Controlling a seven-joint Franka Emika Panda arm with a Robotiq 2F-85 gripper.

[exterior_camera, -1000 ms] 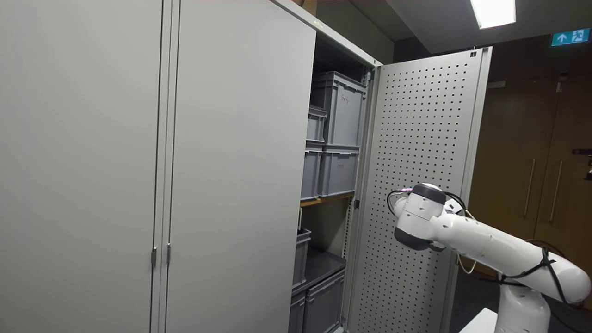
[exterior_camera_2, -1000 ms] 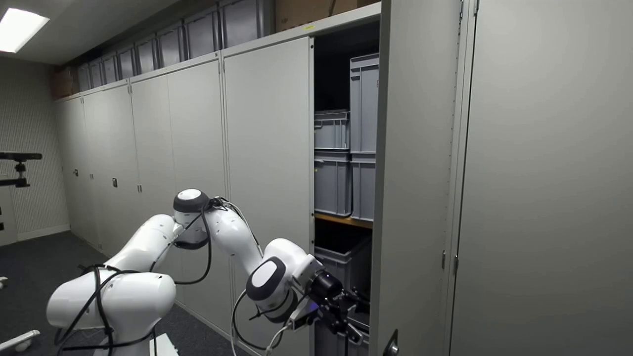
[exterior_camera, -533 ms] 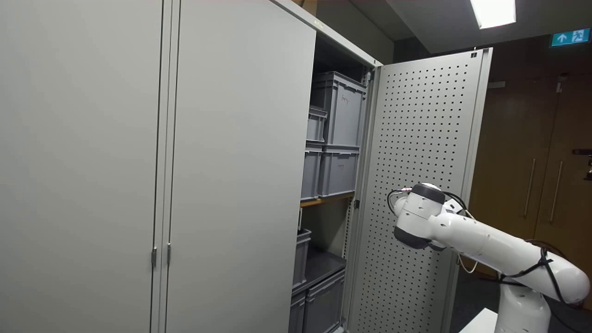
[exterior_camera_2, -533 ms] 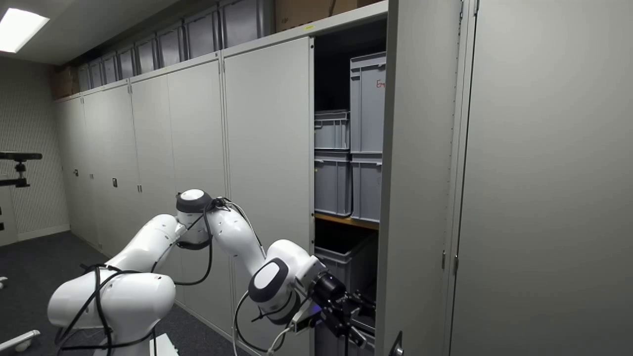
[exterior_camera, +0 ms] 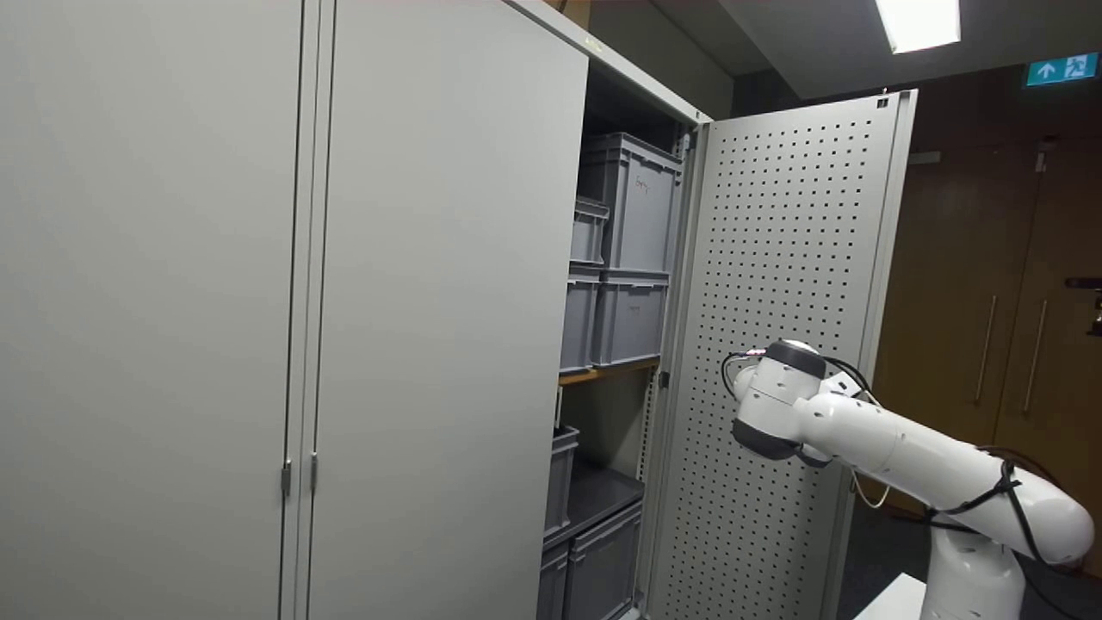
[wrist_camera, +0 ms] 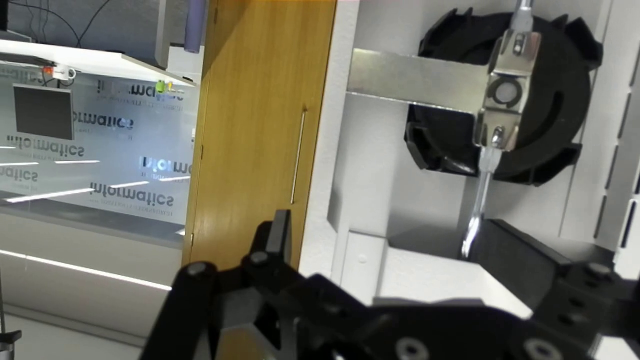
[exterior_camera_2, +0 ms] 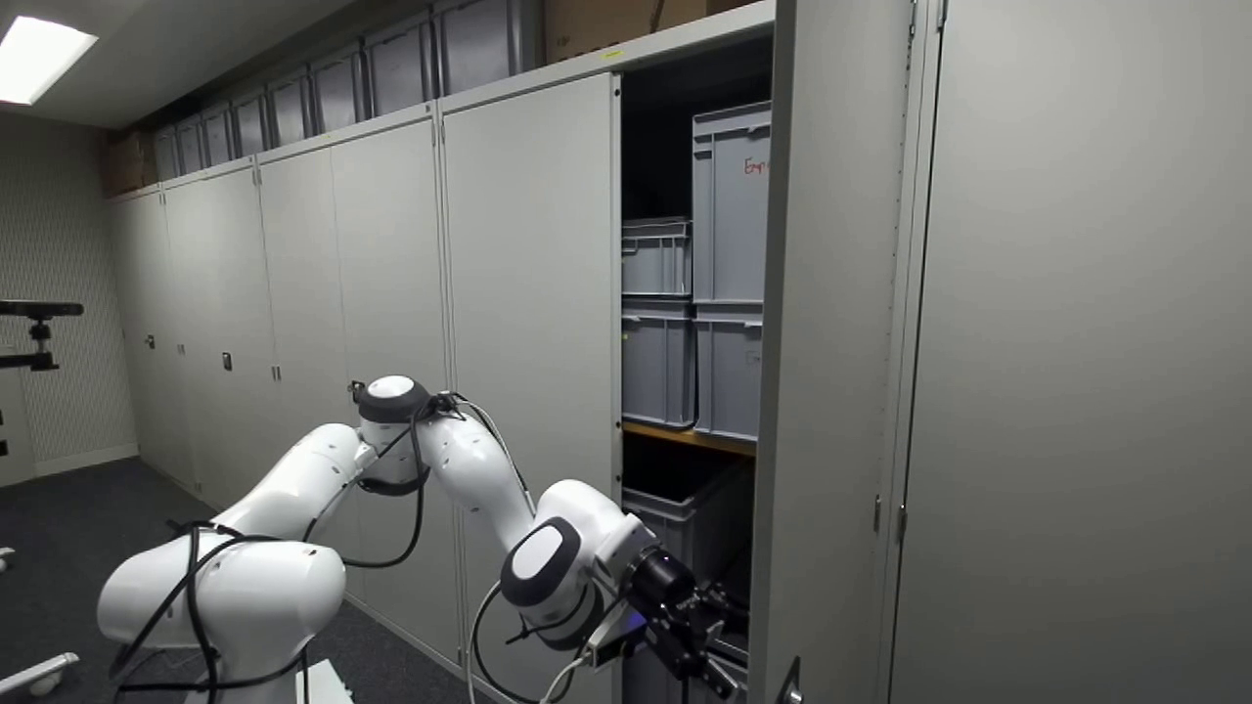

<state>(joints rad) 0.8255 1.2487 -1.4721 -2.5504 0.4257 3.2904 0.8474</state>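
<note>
The light-grey metal cupboard door partly hides a tall grey plastic crate in an exterior view whose bottom edge crops a black-and-silver handle.

There's the cabinet door, its edge showing between the fingers of the gripper in the wrist view, and there's the latch on its inner face, near one finger. Over in an exterior view, a lower crate sits behind the gripper, and above it a shelf carries two stacks of crates, side by side.
</note>
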